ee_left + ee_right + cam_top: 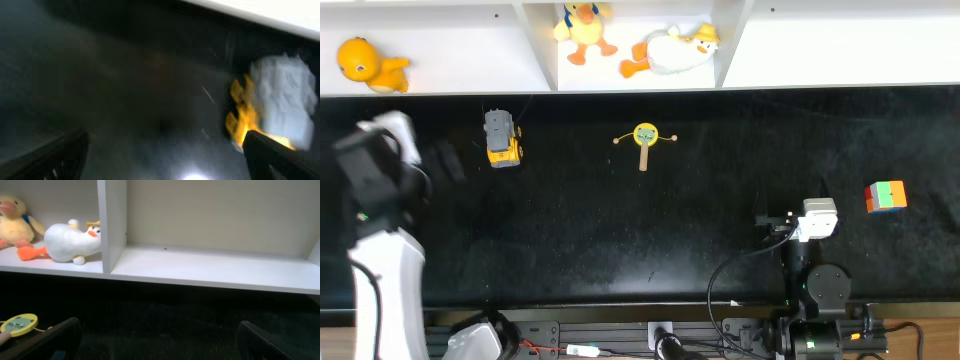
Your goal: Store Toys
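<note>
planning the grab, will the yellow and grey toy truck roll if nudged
Probably: the toy truck looks wheeled and stands upright on the dark table, so a lengthwise push may roll it. It seems rigid and small, likely light, not floppy.

toy truck (502, 137) – rattle (645, 138) gap: wide | middle bay (610, 78): yellow duck (584, 25), white duck (670, 50)

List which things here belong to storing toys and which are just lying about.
Job: toy truck, rattle drum, colour cube, all unshelved; shelf; chick, duck, goose already in it.
Not the job: black mat, arm cable.
</note>
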Robot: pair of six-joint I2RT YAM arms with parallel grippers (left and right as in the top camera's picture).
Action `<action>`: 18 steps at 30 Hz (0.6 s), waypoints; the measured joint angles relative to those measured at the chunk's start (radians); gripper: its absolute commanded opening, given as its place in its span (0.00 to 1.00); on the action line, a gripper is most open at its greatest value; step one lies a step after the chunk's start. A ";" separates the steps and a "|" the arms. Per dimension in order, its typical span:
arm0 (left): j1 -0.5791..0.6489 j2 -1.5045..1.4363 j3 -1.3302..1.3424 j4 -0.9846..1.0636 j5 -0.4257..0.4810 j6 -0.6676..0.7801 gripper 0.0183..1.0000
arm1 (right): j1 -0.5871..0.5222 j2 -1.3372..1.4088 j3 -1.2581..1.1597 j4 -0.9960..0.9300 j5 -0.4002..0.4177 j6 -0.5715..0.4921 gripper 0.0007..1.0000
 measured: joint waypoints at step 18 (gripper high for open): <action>-0.299 0.198 -0.022 0.179 -0.029 -0.029 1.00 | 0.000 0.000 0.000 0.000 0.000 0.000 1.00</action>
